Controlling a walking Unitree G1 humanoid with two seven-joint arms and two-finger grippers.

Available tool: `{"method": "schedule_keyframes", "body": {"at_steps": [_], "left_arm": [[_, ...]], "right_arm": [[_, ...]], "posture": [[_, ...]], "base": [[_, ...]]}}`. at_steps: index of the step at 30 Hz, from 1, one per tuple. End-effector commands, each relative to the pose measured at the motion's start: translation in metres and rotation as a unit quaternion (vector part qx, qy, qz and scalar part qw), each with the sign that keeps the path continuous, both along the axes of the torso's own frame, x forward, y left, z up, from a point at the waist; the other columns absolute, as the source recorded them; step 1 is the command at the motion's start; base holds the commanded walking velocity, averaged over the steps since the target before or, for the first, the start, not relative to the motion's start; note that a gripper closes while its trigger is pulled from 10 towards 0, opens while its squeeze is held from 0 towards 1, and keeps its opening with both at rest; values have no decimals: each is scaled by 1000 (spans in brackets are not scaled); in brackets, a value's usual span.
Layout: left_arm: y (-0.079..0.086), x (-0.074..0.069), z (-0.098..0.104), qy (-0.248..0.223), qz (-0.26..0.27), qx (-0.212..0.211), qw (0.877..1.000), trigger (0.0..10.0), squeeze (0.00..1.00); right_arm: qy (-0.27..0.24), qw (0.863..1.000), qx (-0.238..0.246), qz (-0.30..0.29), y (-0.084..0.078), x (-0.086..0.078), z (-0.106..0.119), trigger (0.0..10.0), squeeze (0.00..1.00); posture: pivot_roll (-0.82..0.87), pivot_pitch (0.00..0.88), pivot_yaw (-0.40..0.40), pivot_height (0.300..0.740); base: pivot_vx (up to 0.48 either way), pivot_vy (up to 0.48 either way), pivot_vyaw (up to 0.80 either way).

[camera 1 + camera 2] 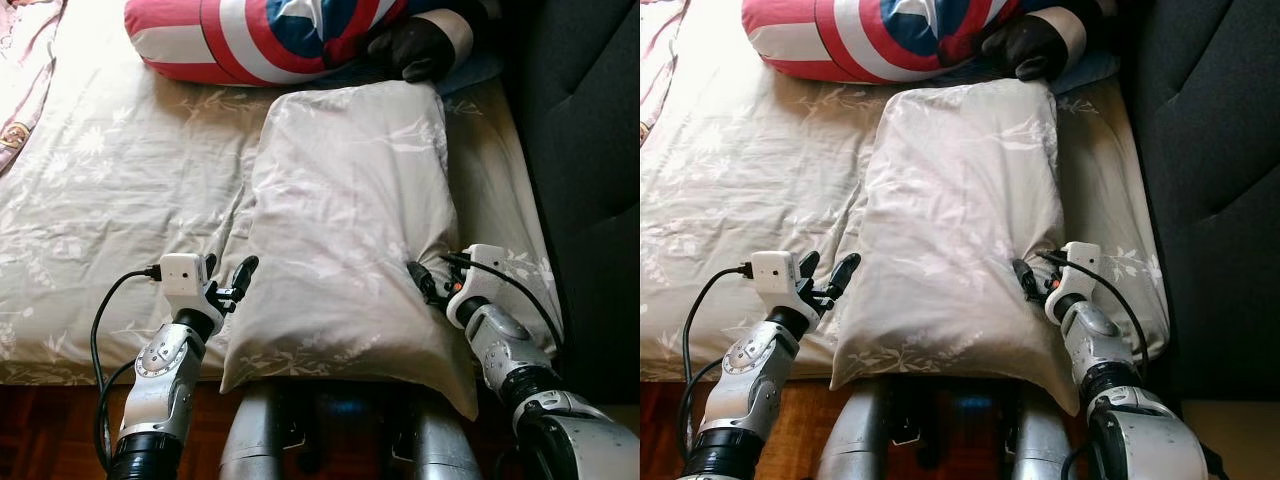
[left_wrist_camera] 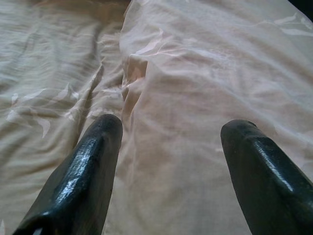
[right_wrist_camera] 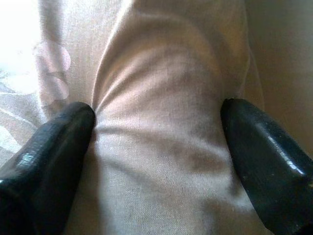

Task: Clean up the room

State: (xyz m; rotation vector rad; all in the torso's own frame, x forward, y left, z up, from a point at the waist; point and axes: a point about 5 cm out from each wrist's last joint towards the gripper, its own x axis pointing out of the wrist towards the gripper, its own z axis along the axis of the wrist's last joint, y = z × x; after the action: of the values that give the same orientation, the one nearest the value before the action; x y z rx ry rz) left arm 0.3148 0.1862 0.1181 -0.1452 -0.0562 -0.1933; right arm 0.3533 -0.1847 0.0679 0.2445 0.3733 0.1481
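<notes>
The pillow (image 1: pixel 345 230) lies on the bed (image 1: pixel 110 200) with its long axis pointing away from the robot, between both arms. The left gripper (image 1: pixel 228 283) is open beside its left edge; the right gripper (image 3: pixel 156 142), also open, presses into its right side.
</notes>
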Motion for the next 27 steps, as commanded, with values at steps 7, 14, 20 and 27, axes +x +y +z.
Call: {"method": "schedule_keyframes", "body": {"at_steps": [7, 14, 20, 27], "left_arm": [[7, -5, -4, 11, 11, -1, 1000, 10000, 0], [8, -5, -4, 14, 10, -6, 1000, 10000, 0], [12, -4, -5, 17, 15, -4, 1000, 10000, 0], [17, 0, -9, 26, 21, -3, 999, 10000, 0]], "right_arm": [[115, 993, -7, 33, 14, -35, -50, 0, 0], [122, 992, -12, 43, 17, -37, -54, 0, 0], [126, 991, -17, 41, 17, -39, -56, 0, 0], [130, 990, -19, 46, 18, -42, -59, 0, 0]], "posture": [[101, 372, 70, 644], [104, 377, 70, 644], [105, 375, 65, 644], [99, 380, 57, 644]], "base": [[0, 0, 0], [0, 0, 0], [0, 0, 0], [0, 0, 0]]}}
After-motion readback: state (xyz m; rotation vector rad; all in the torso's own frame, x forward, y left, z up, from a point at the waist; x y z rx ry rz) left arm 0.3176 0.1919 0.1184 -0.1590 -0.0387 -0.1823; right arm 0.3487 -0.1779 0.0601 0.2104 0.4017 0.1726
